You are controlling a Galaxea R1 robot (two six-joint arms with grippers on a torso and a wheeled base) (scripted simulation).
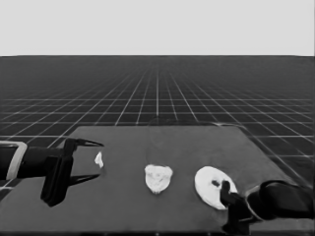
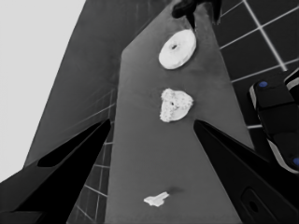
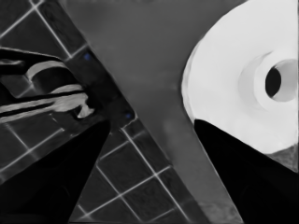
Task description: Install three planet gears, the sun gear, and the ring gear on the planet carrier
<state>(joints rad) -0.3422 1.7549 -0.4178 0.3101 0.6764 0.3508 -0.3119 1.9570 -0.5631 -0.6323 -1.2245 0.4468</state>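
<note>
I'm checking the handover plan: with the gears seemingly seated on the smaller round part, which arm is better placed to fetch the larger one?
Probably the right. The right gripper is at the larger round part's near edge, fingers open. The left gripper waits over the table's left end by the thin white piece, left of the smaller round part.

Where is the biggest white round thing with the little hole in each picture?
Head view: the larger round part lies at the table's right end, the right gripper at its near edge.
Left wrist view: it lies far down the table, beyond the lumpy white cluster.
Right wrist view: it looms close beside one finger.
Shared landmark: its dark centre hole.
</note>
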